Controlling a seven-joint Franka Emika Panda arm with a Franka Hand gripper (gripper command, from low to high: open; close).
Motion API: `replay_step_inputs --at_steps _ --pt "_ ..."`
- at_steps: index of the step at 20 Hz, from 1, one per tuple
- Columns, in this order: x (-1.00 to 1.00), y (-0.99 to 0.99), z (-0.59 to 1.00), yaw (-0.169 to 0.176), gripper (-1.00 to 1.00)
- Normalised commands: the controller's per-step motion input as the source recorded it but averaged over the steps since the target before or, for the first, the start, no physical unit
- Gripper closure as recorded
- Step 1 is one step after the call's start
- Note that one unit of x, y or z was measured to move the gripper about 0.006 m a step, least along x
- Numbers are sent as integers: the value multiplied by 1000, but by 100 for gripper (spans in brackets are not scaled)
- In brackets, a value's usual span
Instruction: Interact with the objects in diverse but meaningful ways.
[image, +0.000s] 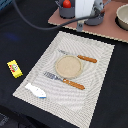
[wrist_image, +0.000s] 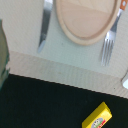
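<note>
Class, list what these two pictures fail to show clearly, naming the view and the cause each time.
- Gripper: its fingers are blurred and cut by the edge in the wrist view.
- Saucepan: exterior view, partly hidden behind the arm.
- Fish: wrist view, cut by the edge.
- Yellow packet: wrist view, print blurred.
- Bowl: exterior view, cut by the edge.

A black table (image: 20, 35) carries a striped placemat (image: 95, 75), yellow packet (image: 14, 68) and brown board (image: 107, 31).
</note>
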Motion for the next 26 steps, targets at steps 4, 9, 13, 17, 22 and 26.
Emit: replay_step_inputs --at_steps 4,9,13,17,22,26 --pt "64 -961 -188 -24 -100" --pt "34 -935 -177 -36 -100" --pt "0 -884 -174 -57 -100" --pt "-66 -784 -283 -94 -100" --pt "-187 -520 -291 -45 -100" --pt "-165 -390 -331 -33 -100"
